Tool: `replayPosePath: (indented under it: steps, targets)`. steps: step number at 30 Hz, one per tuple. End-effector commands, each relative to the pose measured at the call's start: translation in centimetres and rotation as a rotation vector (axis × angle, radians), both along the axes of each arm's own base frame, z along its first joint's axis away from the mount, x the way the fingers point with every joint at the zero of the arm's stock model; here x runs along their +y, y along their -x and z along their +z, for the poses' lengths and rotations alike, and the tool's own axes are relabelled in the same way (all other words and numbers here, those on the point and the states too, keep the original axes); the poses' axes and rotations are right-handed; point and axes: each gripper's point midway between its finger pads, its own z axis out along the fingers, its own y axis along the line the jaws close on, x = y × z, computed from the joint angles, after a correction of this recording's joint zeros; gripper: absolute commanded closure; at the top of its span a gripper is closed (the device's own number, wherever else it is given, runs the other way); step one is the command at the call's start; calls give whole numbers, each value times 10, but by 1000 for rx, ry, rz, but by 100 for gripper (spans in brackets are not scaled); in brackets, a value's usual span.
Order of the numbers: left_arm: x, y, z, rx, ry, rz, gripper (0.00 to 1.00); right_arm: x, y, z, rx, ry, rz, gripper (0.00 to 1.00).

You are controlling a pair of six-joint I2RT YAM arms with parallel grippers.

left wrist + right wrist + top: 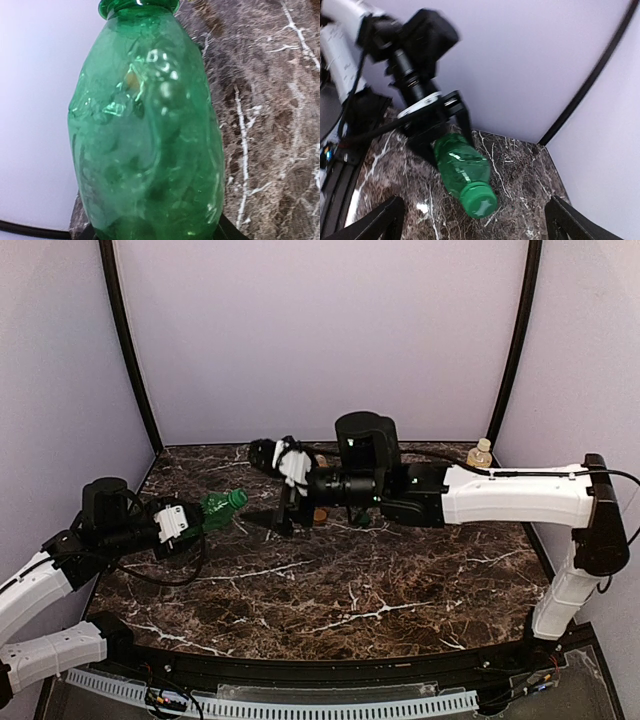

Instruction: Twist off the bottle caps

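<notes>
My left gripper (196, 519) is shut on the body of a green plastic bottle (214, 510) and holds it tilted above the table, neck pointing right. The bottle fills the left wrist view (145, 135). Its bright green cap (480, 199) is on the neck and faces the right wrist camera. My right gripper (477, 225) is open wide, its fingers (377, 220) spread on either side, a short way in front of the cap and not touching it. In the top view the right gripper (278, 505) sits just right of the cap (238, 498).
A small tan bottle (481, 454) with a pale cap stands in the back right corner. A small tan-orange item (320, 515) and a dark green one (362, 521) lie on the marble table (330, 590) partly under the right arm. Lilac walls enclose the table.
</notes>
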Motion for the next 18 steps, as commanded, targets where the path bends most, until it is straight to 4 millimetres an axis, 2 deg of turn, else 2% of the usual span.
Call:
replayPosePath:
  steps: [1, 3, 7, 10, 18]
  targets:
    - [21, -35, 19, -168, -4, 191, 99, 8, -54, 32, 795, -205, -130, 7]
    - [26, -39, 20, -196, -26, 218, 99, 16, -67, 23, 1003, -232, -184, 13]
    - [28, -41, 19, -202, -39, 223, 99, 31, -76, 4, 1173, -235, -232, 22]
    - [26, -40, 19, -200, -39, 212, 99, 37, -75, -1, 1195, -231, -243, 24]
    - [24, -39, 14, -192, -46, 196, 99, 48, -71, 0, 1192, -214, -214, 33]
